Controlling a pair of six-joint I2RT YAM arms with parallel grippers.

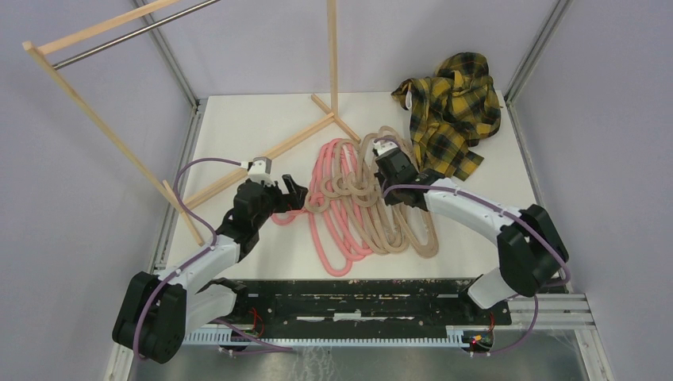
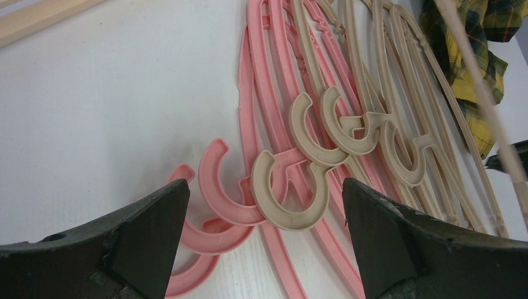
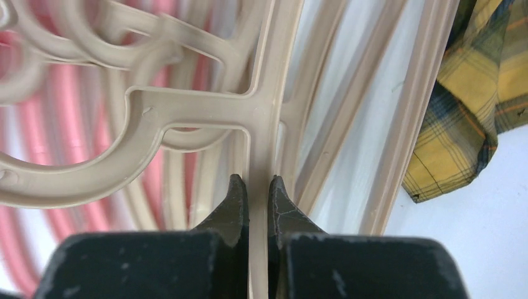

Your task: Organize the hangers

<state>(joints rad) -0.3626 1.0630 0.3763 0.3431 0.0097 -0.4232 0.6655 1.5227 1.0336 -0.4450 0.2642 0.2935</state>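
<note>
A heap of pink hangers [image 1: 333, 218] and beige hangers [image 1: 401, 226] lies overlapped mid-table. My right gripper [image 1: 390, 164] sits over the middle of the beige ones. In the right wrist view it [image 3: 258, 187] is shut on the thin bar of a beige hanger [image 3: 264, 106], just below the hook's neck. My left gripper [image 1: 295, 193] stands open at the heap's left edge. Between its fingers [image 2: 266, 187] lie a beige hook [image 2: 292, 202] and pink hooks [image 2: 218, 199] on the table, untouched.
A wooden rack's foot [image 1: 262, 155] runs diagonally at the back left, its post [image 1: 332, 55] rising behind the hangers and its metal rail [image 1: 135, 32] above. A crumpled yellow plaid shirt [image 1: 452, 111] lies at the back right, close to the beige hangers.
</note>
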